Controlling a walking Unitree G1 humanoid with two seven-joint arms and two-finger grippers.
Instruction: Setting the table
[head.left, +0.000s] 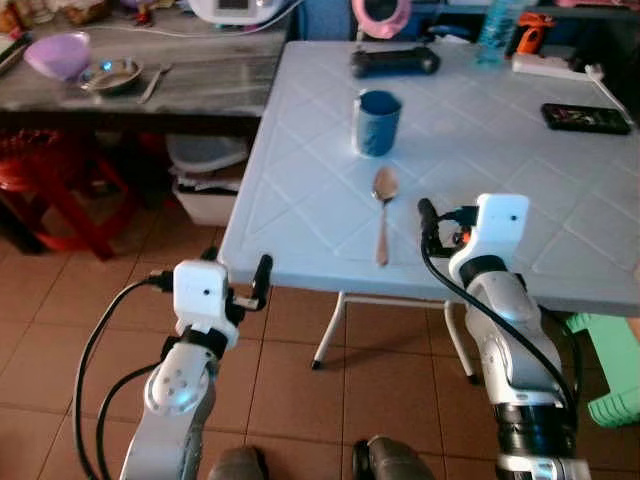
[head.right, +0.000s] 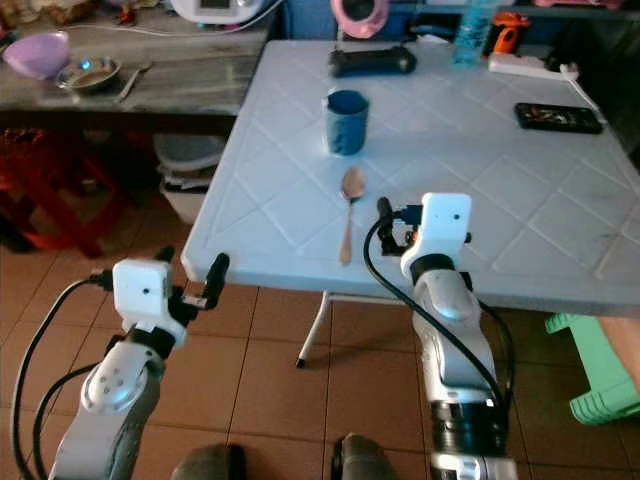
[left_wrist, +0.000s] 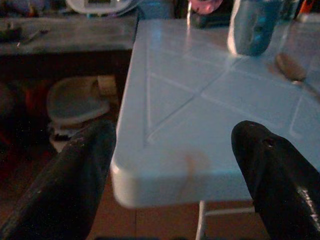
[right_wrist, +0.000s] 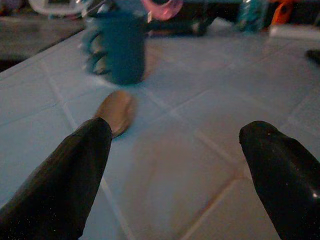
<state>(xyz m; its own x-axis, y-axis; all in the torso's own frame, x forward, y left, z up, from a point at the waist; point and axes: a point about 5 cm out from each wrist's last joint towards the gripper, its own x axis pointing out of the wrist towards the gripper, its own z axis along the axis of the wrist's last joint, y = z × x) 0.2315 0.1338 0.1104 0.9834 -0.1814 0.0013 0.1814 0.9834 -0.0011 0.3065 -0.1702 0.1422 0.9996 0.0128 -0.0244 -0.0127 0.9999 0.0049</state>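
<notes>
Hovering just right of the spoon (head.left: 383, 210), your right gripper (right_wrist: 175, 145) gapes wide and empty — cup (head.left: 377, 122) beyond it, a place half-laid; left gripper (left_wrist: 172, 150), wide too, waits off the table's (head.left: 500, 150) near-left corner.

Blue cup and spoon on the pale table

A blue cup (head.left: 378, 122) is stood upright on the table (head.left: 520, 170); a metal spoon (head.left: 383, 214) is laid flat just in front of it (bowl toward the cup, handle toward the near edge).
</notes>
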